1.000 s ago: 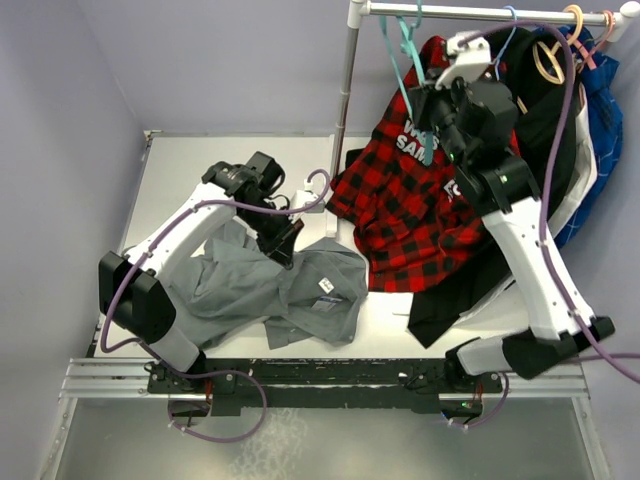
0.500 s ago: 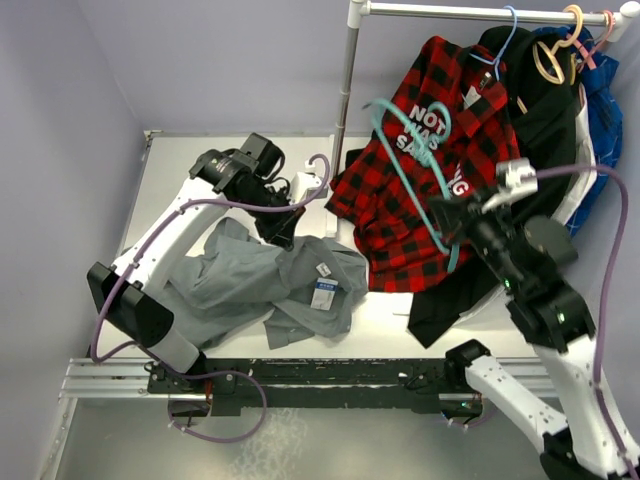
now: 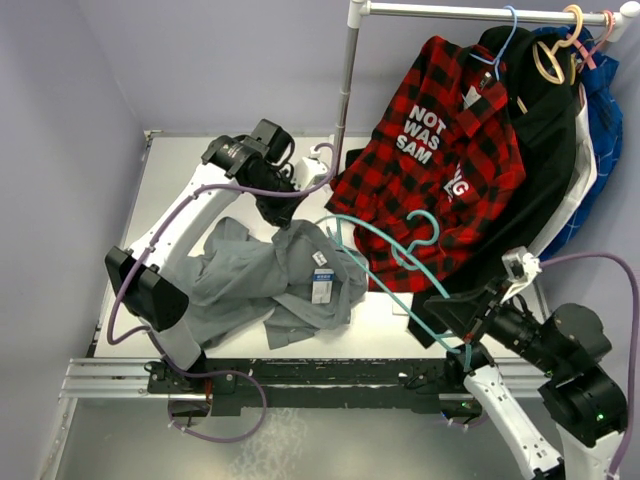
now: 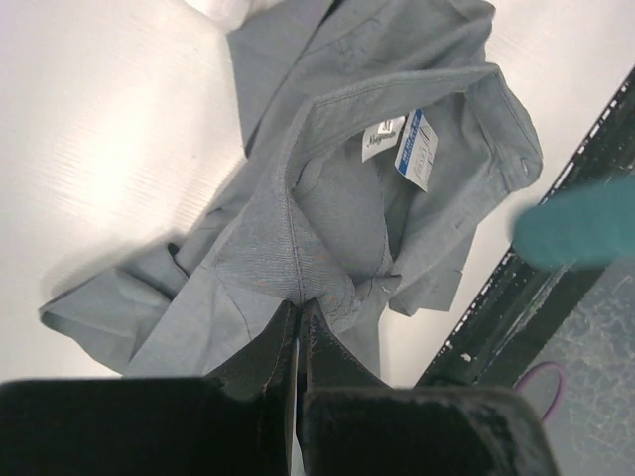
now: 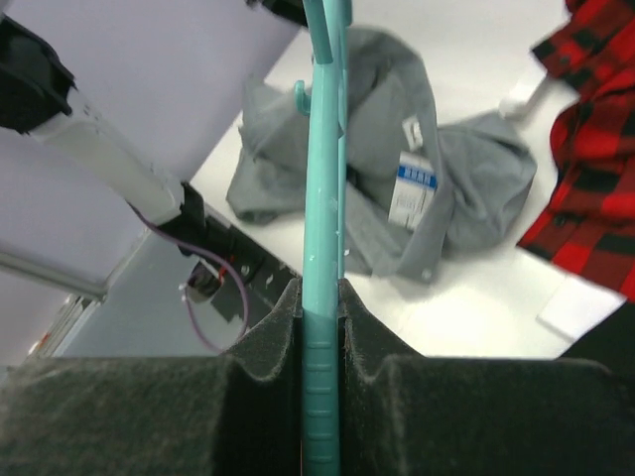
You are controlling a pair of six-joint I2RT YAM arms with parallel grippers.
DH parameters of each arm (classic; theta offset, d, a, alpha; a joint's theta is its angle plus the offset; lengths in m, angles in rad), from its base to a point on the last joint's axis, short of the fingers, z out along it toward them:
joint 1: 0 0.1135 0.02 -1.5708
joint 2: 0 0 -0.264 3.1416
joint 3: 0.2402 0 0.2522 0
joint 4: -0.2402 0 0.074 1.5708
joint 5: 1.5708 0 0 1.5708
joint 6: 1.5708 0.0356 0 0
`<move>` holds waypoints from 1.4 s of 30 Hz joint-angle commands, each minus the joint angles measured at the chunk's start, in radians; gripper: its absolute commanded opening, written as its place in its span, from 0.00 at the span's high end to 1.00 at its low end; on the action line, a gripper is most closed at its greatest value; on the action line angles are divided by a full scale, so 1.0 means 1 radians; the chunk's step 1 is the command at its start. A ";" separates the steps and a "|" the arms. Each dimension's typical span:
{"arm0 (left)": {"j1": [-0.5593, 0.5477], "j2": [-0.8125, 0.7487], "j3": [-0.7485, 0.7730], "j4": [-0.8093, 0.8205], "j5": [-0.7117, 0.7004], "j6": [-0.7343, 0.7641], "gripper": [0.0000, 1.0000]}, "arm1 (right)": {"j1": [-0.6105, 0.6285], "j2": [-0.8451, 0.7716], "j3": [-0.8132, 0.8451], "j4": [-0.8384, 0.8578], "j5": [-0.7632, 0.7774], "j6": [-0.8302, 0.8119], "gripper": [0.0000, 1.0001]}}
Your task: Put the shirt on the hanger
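The grey shirt lies crumpled on the white table, its collar open and its white-and-blue label showing. My left gripper is shut on a fold of the shirt at its far edge; the left wrist view shows the jaws pinching the fabric just behind the collar. My right gripper is shut on one end of the teal hanger, which stretches over the table towards the shirt with its hook raised. The right wrist view shows the hanger clamped between the pads, above the shirt.
A white rail on a pole stands at the back right. It carries the red-and-black plaid shirt on a light-blue hanger, black and blue garments, and tan and pink hangers. A black mounting rail runs along the near edge.
My right arm has brought the teal hanger from the rail down and forward, still high over the table by the shirt. My left gripper has shifted slightly back with the fabric.
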 commanded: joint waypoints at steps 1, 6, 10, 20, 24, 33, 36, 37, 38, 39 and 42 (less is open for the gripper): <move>0.000 0.015 0.098 0.001 -0.047 -0.020 1.00 | -0.068 0.005 -0.036 -0.090 -0.154 -0.009 1.00; 0.000 0.028 0.134 -0.018 -0.027 -0.025 1.00 | -0.116 -0.002 -0.134 -0.030 -0.222 -0.004 1.00; 0.000 0.023 0.136 -0.035 0.017 -0.031 1.00 | -0.122 0.004 -0.190 0.061 -0.243 0.032 1.00; -0.002 0.025 0.118 -0.029 0.078 -0.046 1.00 | -0.122 0.087 -0.225 0.227 -0.275 0.066 1.00; -0.002 0.037 0.142 -0.036 0.108 -0.053 1.00 | -0.122 0.103 -0.269 0.291 -0.279 0.079 1.00; -0.005 0.040 0.187 -0.066 0.184 -0.057 1.00 | -0.121 0.133 -0.385 0.439 -0.273 0.120 1.00; -0.007 0.037 0.184 -0.068 0.197 -0.056 1.00 | -0.121 0.145 -0.409 0.491 -0.276 0.137 1.00; -0.007 0.039 0.181 -0.068 0.205 -0.057 1.00 | -0.121 0.154 -0.415 0.510 -0.283 0.142 1.00; -0.008 0.040 0.181 -0.071 0.215 -0.057 1.00 | -0.121 0.161 -0.426 0.534 -0.292 0.153 1.00; -0.008 0.039 0.179 -0.072 0.221 -0.057 1.00 | -0.120 0.167 -0.436 0.564 -0.300 0.167 1.00; -0.010 0.039 0.180 -0.070 0.240 -0.055 1.00 | -0.114 0.194 -0.446 0.634 -0.313 0.194 1.00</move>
